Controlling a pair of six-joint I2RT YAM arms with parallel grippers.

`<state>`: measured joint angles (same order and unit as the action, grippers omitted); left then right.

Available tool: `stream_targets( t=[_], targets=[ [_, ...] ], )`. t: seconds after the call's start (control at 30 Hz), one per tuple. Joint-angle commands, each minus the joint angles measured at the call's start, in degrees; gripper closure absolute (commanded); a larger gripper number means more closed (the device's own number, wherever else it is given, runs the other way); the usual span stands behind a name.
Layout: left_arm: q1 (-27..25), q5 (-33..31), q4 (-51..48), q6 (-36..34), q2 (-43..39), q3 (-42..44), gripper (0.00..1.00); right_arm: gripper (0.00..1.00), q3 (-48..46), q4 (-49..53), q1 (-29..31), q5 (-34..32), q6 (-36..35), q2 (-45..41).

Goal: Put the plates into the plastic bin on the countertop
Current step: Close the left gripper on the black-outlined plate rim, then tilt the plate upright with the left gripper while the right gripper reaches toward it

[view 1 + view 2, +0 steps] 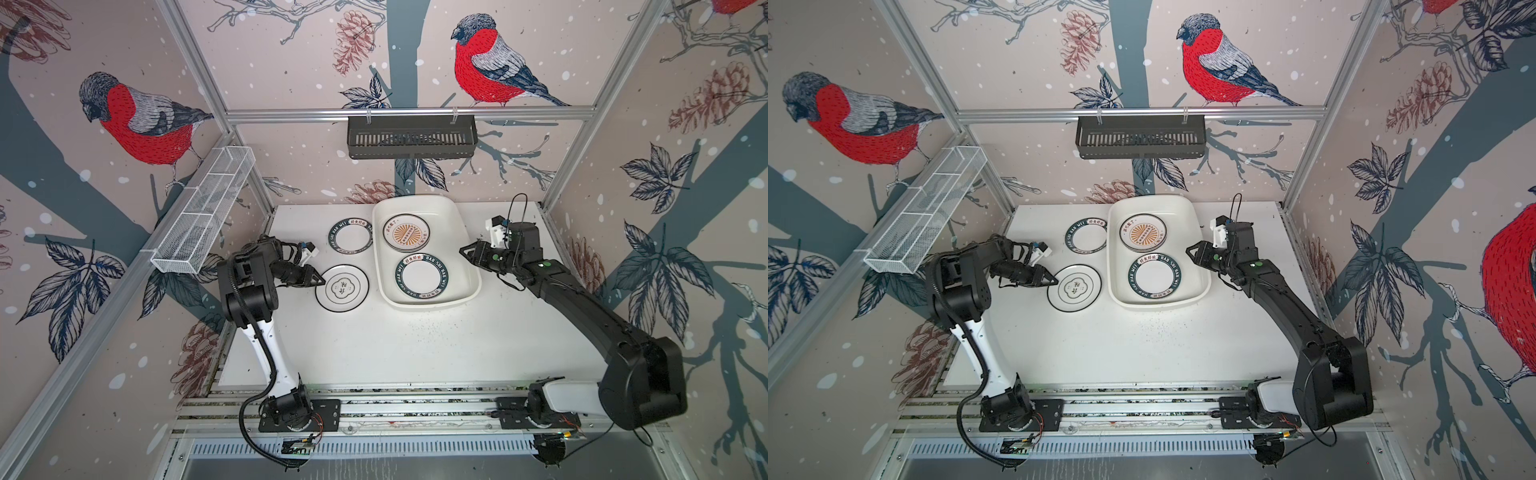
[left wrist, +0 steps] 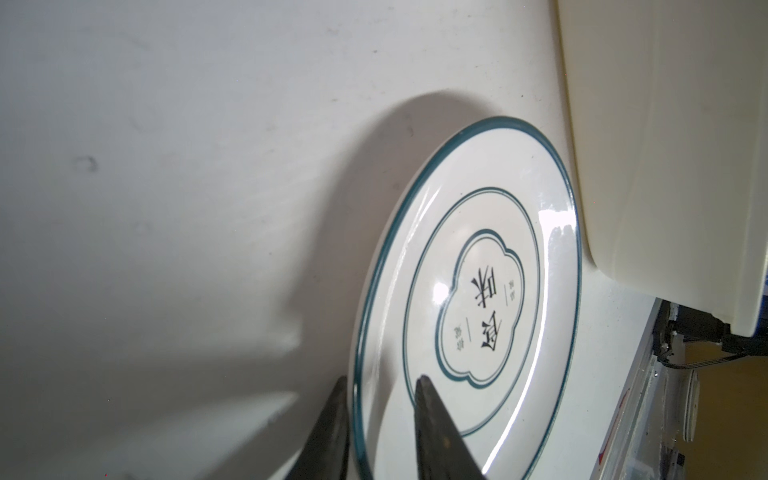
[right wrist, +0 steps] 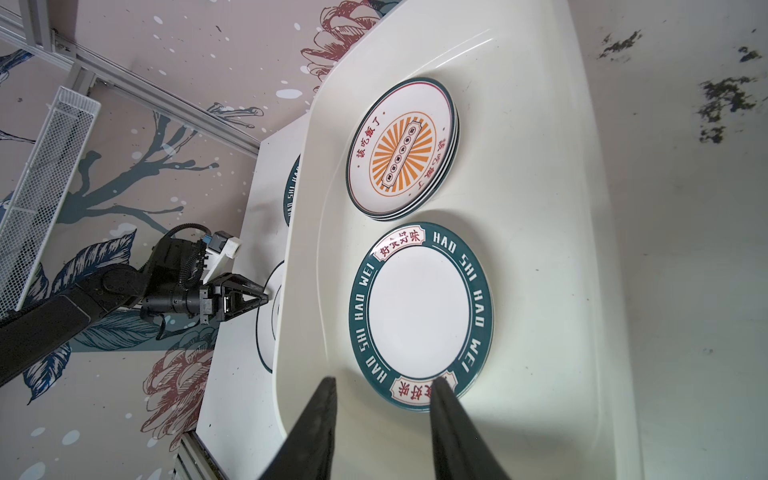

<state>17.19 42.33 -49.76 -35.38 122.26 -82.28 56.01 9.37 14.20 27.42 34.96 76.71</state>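
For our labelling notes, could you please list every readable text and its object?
"HAO SHI HAO WEI", "好食好味": teal-rimmed plate in the plastic bin.
"该吃饭了": sunburst plate.
"食味": quatrefoil plate; smaller characters unreadable.
Blurred: other teal-rimmed plate, on the countertop.

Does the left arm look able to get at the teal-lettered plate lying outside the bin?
Probably yes: the teal-lettered plate lies flat on bare countertop on that arm's side, nothing over it. Its fingers straddle the rim of the emblem plate, though.
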Motion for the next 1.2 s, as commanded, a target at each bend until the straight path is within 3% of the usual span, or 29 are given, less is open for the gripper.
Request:
stream_targets(
  t=[0.0,0.57,0.93,1.17],
  targets=[
    [0.14,-1.82,-2.18,-2.04,0.75,-0.06,0.73,0.60,-0.20,-2.03,0.04,0.88,0.81,0.08],
    [1.95,1.80,-3.95,-2.68,1.49,-0.92,0.83,0.60,-0.37,-2.70,-0.03,1.23,0.99,0.49],
    [2.41,4.15,-5.96,-3.25,0.89,-1.87,0.99,0.61,-0.36,-2.69,-0.09,1.32,0.99,0.46],
    [2.49,5.30,-7.95,-2.78,-0.65,-3.28,1.00,0.60,-0.20,-2.91,-0.13,1.58,0.99,0.62]
  ],
)
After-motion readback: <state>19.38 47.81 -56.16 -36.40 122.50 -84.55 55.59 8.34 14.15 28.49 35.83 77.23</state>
